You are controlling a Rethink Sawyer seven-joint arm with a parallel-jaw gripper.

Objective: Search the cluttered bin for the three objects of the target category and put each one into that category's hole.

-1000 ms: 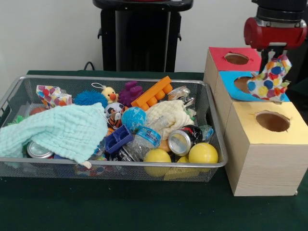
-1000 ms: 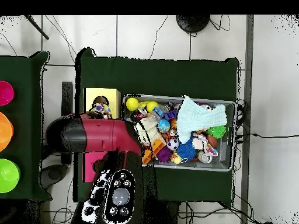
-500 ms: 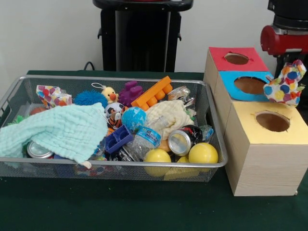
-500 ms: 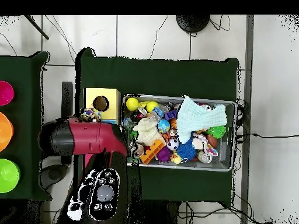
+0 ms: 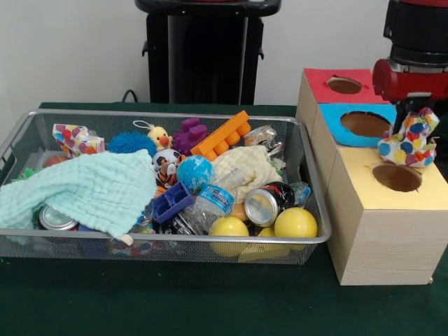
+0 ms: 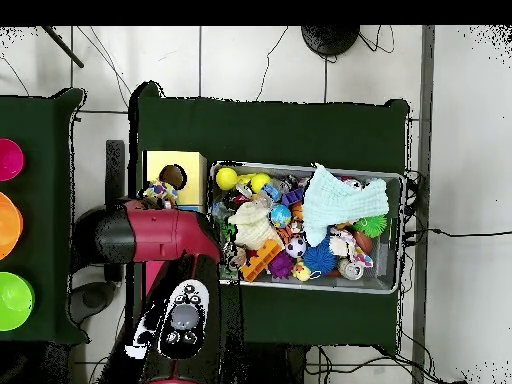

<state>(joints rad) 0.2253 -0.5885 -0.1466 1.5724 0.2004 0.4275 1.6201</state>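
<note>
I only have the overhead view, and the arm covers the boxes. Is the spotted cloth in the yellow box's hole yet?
Observer: Not yet. From the front, the spotted cloth hangs from the pincer over the far edge of the hole in the yellow box, not inside it.
Operator: What is under the arm there?
Observer: Two more boxes in a row: a blue-topped box, then a red-topped box, each with a hole.
Operator: Anything under the light green cloth?
Observer: A silver can peeks from under the light green cloth.
</note>
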